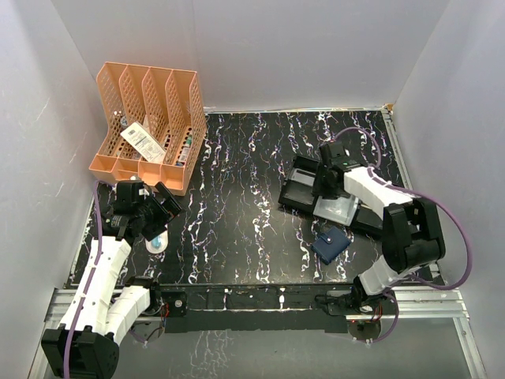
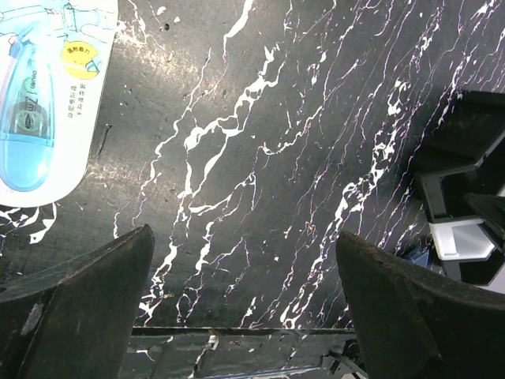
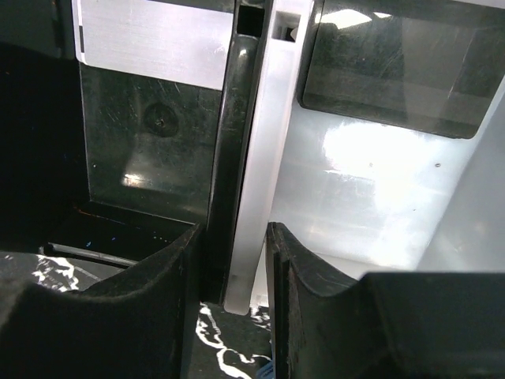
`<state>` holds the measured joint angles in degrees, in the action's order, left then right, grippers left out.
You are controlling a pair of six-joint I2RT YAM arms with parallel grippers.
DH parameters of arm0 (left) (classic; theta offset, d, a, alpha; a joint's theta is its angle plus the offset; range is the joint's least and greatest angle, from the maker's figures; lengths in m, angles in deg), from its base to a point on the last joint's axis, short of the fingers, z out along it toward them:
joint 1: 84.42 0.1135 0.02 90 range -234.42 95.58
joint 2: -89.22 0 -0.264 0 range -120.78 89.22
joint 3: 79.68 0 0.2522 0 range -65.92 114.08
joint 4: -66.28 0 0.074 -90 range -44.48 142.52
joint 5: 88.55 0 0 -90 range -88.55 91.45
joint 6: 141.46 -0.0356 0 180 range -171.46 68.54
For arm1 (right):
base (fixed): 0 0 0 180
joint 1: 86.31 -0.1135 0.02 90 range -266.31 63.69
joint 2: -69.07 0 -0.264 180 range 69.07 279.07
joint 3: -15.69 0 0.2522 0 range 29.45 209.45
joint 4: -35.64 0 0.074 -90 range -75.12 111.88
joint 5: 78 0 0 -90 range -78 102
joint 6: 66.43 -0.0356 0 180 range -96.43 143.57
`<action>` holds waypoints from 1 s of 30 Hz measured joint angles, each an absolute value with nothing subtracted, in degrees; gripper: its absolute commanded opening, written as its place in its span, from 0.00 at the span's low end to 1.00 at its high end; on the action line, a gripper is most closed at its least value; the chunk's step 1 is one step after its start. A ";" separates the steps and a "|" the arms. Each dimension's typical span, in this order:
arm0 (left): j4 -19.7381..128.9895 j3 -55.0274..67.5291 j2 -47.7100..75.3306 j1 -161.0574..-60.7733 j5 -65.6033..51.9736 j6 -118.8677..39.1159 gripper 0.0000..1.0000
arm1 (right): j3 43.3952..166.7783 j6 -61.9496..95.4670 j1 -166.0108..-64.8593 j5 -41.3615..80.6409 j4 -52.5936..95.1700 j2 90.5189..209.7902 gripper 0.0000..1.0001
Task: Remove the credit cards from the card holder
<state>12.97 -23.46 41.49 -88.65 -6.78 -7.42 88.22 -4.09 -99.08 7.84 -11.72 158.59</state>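
The navy card holder [image 1: 331,244] lies on the table just in front of the trays, apart from both grippers. A dark card [image 3: 394,67] lies in the white tray [image 3: 371,174]. A pale grey card [image 3: 150,43] lies in the black tray [image 3: 142,142]. My right gripper [image 3: 234,229] reaches down over the trays [image 1: 327,185]. Its jaws are narrowed round the two adjoining tray walls, one finger [image 3: 170,276] inside the black tray and the other in the white one. My left gripper [image 2: 245,234] hangs wide open over bare table at the left [image 1: 154,207], holding nothing.
A correction-tape pack [image 2: 39,95] lies under the left gripper's near side. An orange slotted file organiser [image 1: 150,126] with a packet in it stands at the back left. The black tray [image 2: 465,158] shows at the left wrist view's right edge. White walls enclose the table.
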 measured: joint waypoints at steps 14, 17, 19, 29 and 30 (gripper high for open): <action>11.79 -23.16 43.57 -88.65 -8.29 -8.69 0.99 | 99.65 -9.11 -116.46 7.44 -11.26 170.76 0.33; 11.49 -22.74 43.52 -88.65 -8.44 -9.06 0.99 | 102.47 -9.81 -119.13 7.27 -11.26 173.19 0.33; 11.51 -22.65 43.55 -88.65 -8.49 -9.09 0.99 | 104.21 -10.05 -120.50 7.16 -11.35 174.61 0.33; 10.83 -22.63 45.03 -88.65 -8.90 -9.06 0.99 | 110.27 -11.41 -124.92 6.81 -12.09 179.66 0.34; 10.83 -22.63 45.14 -88.65 -8.99 -9.04 0.99 | 110.68 -11.65 -124.98 6.81 -12.38 179.94 0.35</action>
